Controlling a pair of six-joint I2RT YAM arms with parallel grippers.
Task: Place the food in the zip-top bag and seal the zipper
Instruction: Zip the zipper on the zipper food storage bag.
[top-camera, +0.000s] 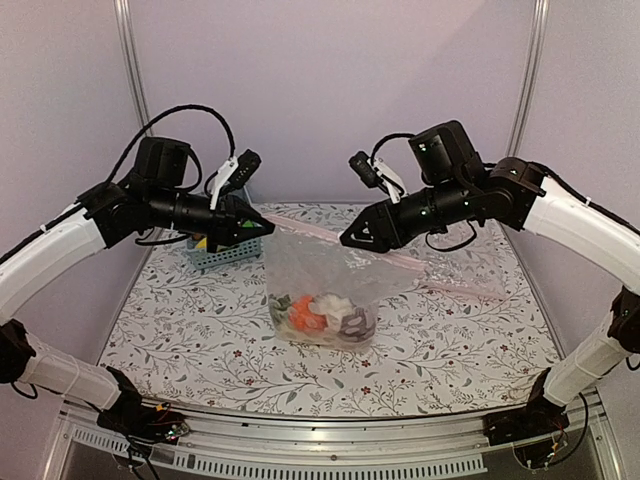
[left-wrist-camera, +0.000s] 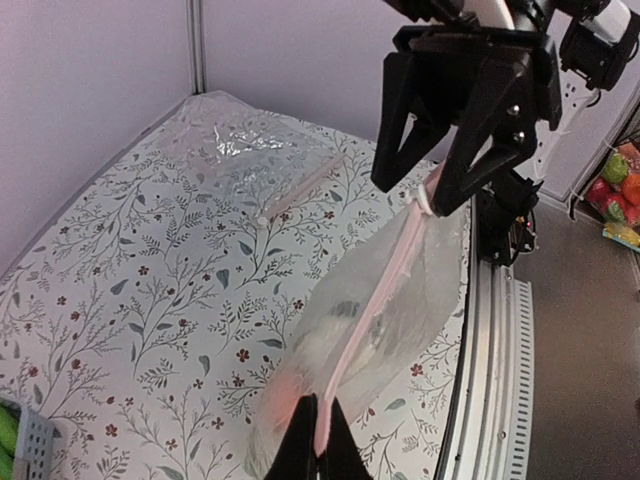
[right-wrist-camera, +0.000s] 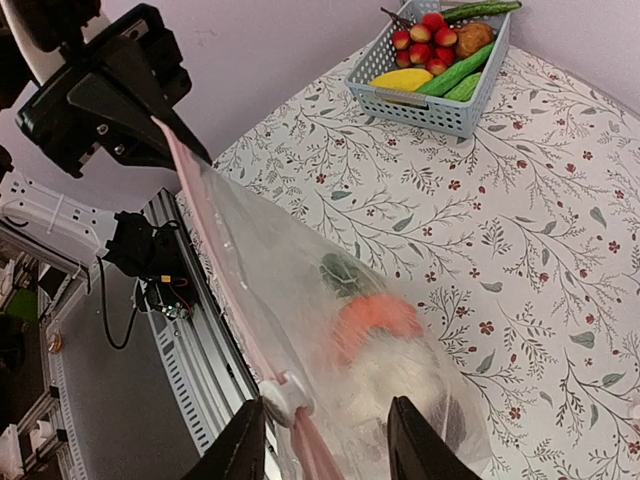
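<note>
From above, your left gripper (top-camera: 265, 228) and right gripper (top-camera: 347, 240) hang over the middle of the table (top-camera: 180, 330) with the zip-top bag (top-camera: 320, 265) strung between them. The food (top-camera: 322, 315) sits bunched in the bag's bottom, hanging above the patterned cloth. The blue basket (top-camera: 225, 258) is just behind your left gripper. A second clear bag (top-camera: 440, 268) lies flat behind the hanging one.

On your left wrist camera, the left gripper (left-wrist-camera: 320, 430) is pinched fully closed on the pink zipper (left-wrist-camera: 385, 290). From there the strip runs up to the right gripper (left-wrist-camera: 420, 195), whose fingers are spread on either side of it. The second bag (left-wrist-camera: 240, 140) lies at the table's far corner.

On your right wrist camera, the right gripper (right-wrist-camera: 330, 440) stands open. The zipper (right-wrist-camera: 215, 250) passes through the gap, and its white slider (right-wrist-camera: 285, 395) is just beside one finger. You have nothing clamped there. The strip's far end is clamped in the left gripper (right-wrist-camera: 165, 125). The food (right-wrist-camera: 380, 340) shows through the plastic as orange and cream-white pieces. The basket (right-wrist-camera: 430, 100) stands well apart, holding red fruits and green cucumbers
</note>
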